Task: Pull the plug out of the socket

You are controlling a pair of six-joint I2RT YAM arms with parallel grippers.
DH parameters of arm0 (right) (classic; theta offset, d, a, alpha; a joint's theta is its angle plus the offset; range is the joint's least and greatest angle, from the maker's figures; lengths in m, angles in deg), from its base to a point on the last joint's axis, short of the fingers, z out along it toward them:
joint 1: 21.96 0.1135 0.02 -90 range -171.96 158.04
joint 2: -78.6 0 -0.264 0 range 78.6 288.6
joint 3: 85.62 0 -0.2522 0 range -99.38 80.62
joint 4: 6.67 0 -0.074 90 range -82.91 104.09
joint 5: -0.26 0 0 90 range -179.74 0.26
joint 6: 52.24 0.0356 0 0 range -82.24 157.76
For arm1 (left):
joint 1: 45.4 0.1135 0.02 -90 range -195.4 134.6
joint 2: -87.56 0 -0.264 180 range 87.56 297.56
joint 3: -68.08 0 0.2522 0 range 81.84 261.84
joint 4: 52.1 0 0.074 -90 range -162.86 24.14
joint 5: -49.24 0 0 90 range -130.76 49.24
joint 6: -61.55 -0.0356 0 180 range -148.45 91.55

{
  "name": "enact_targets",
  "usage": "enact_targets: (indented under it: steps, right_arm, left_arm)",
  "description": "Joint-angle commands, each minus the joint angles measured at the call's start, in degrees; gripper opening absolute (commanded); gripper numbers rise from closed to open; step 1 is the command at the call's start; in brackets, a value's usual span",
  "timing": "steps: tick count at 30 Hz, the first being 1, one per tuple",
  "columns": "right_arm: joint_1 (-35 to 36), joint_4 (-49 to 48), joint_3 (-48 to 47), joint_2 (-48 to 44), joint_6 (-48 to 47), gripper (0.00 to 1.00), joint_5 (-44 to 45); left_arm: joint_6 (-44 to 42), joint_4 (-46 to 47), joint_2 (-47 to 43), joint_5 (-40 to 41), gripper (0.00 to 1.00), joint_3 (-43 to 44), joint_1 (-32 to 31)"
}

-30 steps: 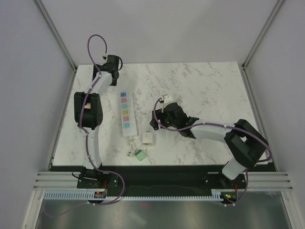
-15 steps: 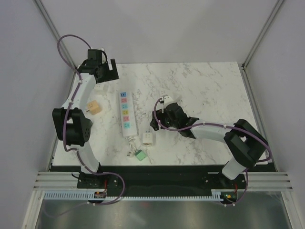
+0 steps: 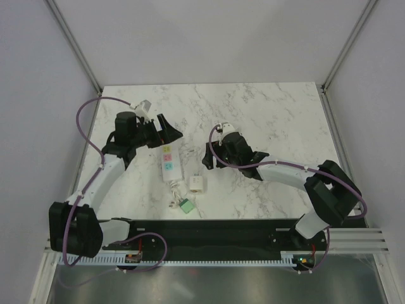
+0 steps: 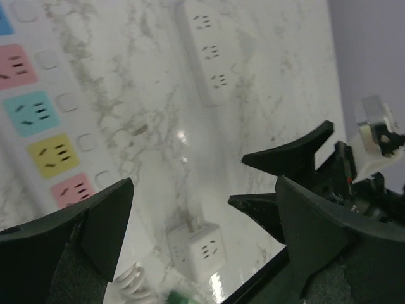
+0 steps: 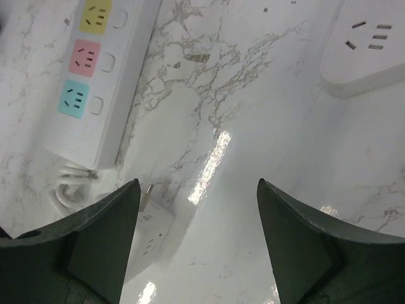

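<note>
The socket is a long white power strip [image 3: 168,166] with several coloured outlet faces. It also shows in the left wrist view [image 4: 38,120] and the right wrist view [image 5: 82,76]. Its visible outlets hold nothing. A white cube plug [image 3: 197,184] lies on the marble apart from the strip, prongs bare [image 4: 197,250] [image 5: 152,231]. A green plug [image 3: 185,206] on a short coiled cord lies at the strip's near end. My left gripper [image 3: 168,133] [image 4: 205,183] hovers open over the strip's far half and hides it. My right gripper [image 3: 209,158] [image 5: 198,183] is open and empty, right of the strip.
A second, plain white strip [image 4: 209,57] [image 5: 370,50] lies on the marble between the coloured strip and my right arm. The table's black front edge [image 3: 209,223] runs just below the green plug. Grey walls enclose the table on three sides.
My left arm has swung from the far-left corner to above the coloured strip. It now covers a small wooden block seen earlier at the left. My right gripper has shifted only slightly.
</note>
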Motion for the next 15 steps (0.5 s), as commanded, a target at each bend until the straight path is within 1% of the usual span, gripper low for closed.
enact_targets:
  steps: [1,2,3,4,5,6,7,8,9,10,11,12,13,14,15]
  right_arm:
    - [-1.69,0.81,0.59,-6.4,5.58,0.82,0.78]
    - [-2.21,0.72,1.38,-7.47,6.65,0.82,0.78]
    - [-3.18,0.63,3.74,-9.91,8.06,0.82,0.87]
    - [-3.53,0.37,5.24,-11.42,9.29,0.83,1.91]
    - [-3.89,-0.85,7.09,-13.26,11.39,0.83,2.62]
    - [-4.41,-1.47,11.02,-17.54,12.28,0.84,3.67]
    - [-4.68,-2.26,12.97,-19.76,13.77,0.85,5.86]
    - [-4.85,-2.09,16.39,-22.22,14.57,0.89,7.1]
    - [-4.94,-2.01,18.16,-24.68,15.18,0.9,8.33]
    - [-5.21,-1.74,19.83,-29.66,16.32,0.92,9.38]
    - [-5.21,-0.52,21.42,-32.41,17.46,0.96,12.53]
    - [-5.38,-0.16,25.09,-35.05,20.52,0.98,13.43]
    - [-5.38,-0.16,27.12,-40.64,21.77,0.98,14.13]
    - [-5.47,-1.03,29.32,-43.66,22.82,0.98,14.57]
    - [-5.47,-2.26,34.3,-50.04,25.1,0.98,14.75]
  left_arm:
    - [9.15,20.37,-9.42,-6.94,1.0,-12.85,-2.48]
    - [13.17,24.35,-11.37,-7.38,1.0,-16.22,-3.1]
    - [14.95,27.78,-13.22,-7.47,1.0,-22.61,-3.71]
    - [16.36,33.48,-17.15,-7.47,1.0,-25.46,-5.2]
    - [18.72,35.45,-18.67,-7.21,1.0,-27.92,-5.91]
    - [19.44,36.86,-20.6,-7.21,1.0,-31.95,-6.7]
    - [20.75,38.26,-23.75,-7.29,1.0,-33.56,-6.8]
    - [21.29,38.63,-25.87,-7.47,1.0,-35.05,-6.8]
    - [21.73,38.98,-27.81,-7.47,1.0,-36.29,-6.8]
    - [22.43,39.5,-29.83,-7.47,1.0,-39.17,-6.97]
    - [24.96,41.77,-34.55,-7.21,1.0,-40.85,-7.06]
    - [26.64,43.01,-36.86,-6.69,1.0,-42.43,-7.15]
    - [28.57,44.07,-39.4,-6.07,1.0,-45.58,-7.32]
    - [32.07,45.47,-41.6,-5.54,1.0,-47.09,-7.32]
    - [33.58,46.62,-46.32,-4.75,1.0,-49.46,-7.41]
